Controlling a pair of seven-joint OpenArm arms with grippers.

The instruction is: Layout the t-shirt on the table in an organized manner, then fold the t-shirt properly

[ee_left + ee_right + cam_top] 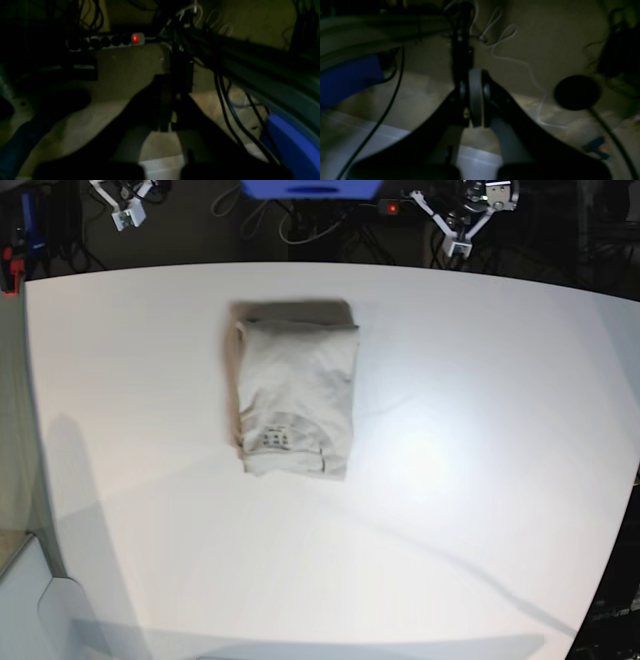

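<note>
White tabletop [450, 480] fills the base view; t-shirt [296, 388] folded into a compact rectangle, left of centre toward the far edge, neck label up; left fingers [168, 105] pressed together, empty; right fingers [474, 97] likewise closed, holding nothing.

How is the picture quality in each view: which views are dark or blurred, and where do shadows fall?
Left wrist view: very dark and blurred, only the power strip's red light stands out. Right wrist view: equally dim and soft, the right gripper a black silhouette. Base view: bright and sharp; the table carries soft grey shadows, and its edges curve from lens distortion; the t-shirt is evenly lit.
</note>
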